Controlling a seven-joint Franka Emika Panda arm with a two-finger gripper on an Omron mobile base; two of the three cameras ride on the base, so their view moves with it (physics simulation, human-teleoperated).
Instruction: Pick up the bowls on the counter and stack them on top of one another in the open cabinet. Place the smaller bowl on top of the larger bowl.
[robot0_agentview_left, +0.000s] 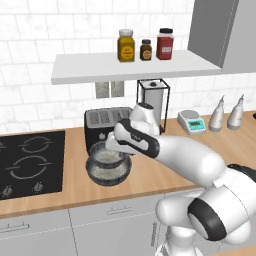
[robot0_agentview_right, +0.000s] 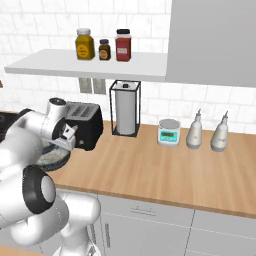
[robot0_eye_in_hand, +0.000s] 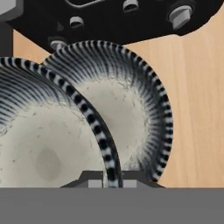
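Observation:
My gripper (robot0_agentview_left: 114, 148) is shut on the rim of the smaller bowl (robot0_agentview_left: 106, 157), which hangs just over the larger bowl (robot0_agentview_left: 107, 176). The wide bowl rests on the counter (robot0_agentview_left: 165, 170) in front of the black toaster (robot0_agentview_left: 102, 120). In the hand view the held bowl (robot0_eye_in_hand: 39, 153) is close at the left. Its striped rim runs down between my gripper (robot0_eye_in_hand: 109, 180) tips. The other bowl (robot0_eye_in_hand: 131, 109) lies beyond, at the right. The open cabinet shelf (robot0_agentview_left: 100, 70) runs above. From the right base view, the larger bowl (robot0_agentview_right: 52, 157) peeks out beside my arm.
Three jars (robot0_agentview_left: 145, 47) stand on the shelf's right half. A paper towel holder (robot0_agentview_left: 156, 102), a scale (robot0_agentview_left: 192, 121) and two bottles (robot0_agentview_left: 225, 114) line the back of the counter. A black hob (robot0_agentview_left: 30, 162) lies to the left. The closed cupboard (robot0_agentview_right: 215, 40) hangs at the right.

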